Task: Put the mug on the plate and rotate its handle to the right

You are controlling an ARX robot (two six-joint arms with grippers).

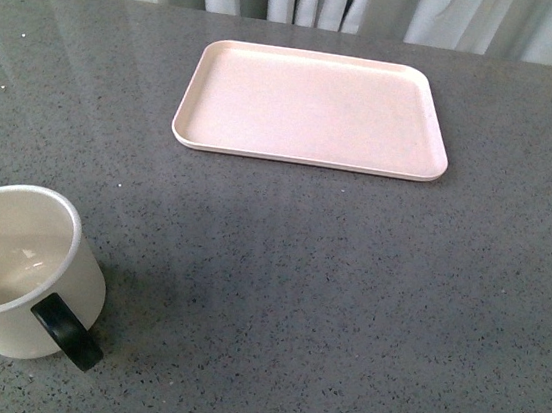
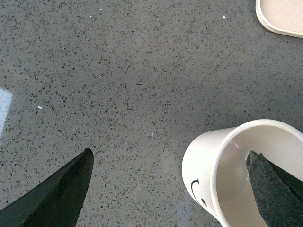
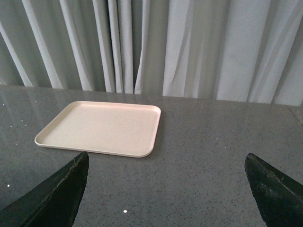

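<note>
Your left gripper [image 2: 170, 153] stood spread wide, one finger [image 2: 277, 189] over the open mouth of the mug [image 2: 201, 163] and the other above the bare table [image 2: 142, 71]. I could not tell whether it touched the rim. Your right gripper [image 3: 165, 157] also gaped wide, holding nothing. The mug sat upright at the near left, its handle [image 1: 67, 332] turned toward the near right, well apart from the plate [image 1: 314, 105] at the far centre.

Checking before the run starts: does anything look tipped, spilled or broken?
Nothing stands out. The mug stands upright and empty on the table, with its handle intact. The plate lies flat and bare further back.
</note>
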